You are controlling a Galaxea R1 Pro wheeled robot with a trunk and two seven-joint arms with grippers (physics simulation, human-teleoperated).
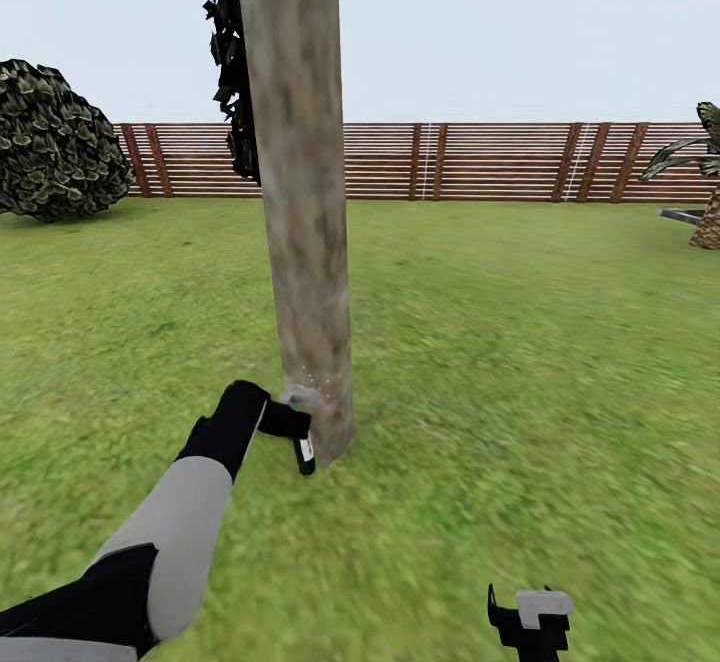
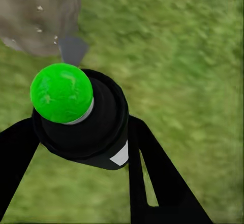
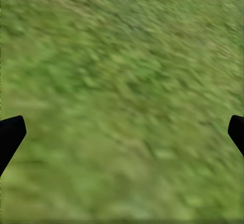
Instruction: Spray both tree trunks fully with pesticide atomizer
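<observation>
Green lawn runs back to a slatted wooden fence (image 1: 480,162), with a dark leafy bush (image 1: 55,142) at the far left and a palm (image 1: 705,182) at the right edge. Near the middle stands one tree (image 1: 300,192), its smooth mottled trunk rising out of the head view. The left tool (image 1: 290,427) is closed around the pesticide atomizer (image 2: 84,120), held low against the foot of the trunk; in the left wrist view its dark body sits between the two black fingers (image 2: 157,173), a green cap on top and the grey nozzle aimed at the bark, where pale specks of spray show. The right tool (image 1: 530,622) hangs low over bare grass with its fingers spread wide and nothing between them. Spraying looks to be under way at the base only, so doing this step well probably means keeping the nozzle square to the trunk and close, then sweeping slowly upward in overlapping passes and working round the sides, since the far face is hidden from here and could be missed.
</observation>
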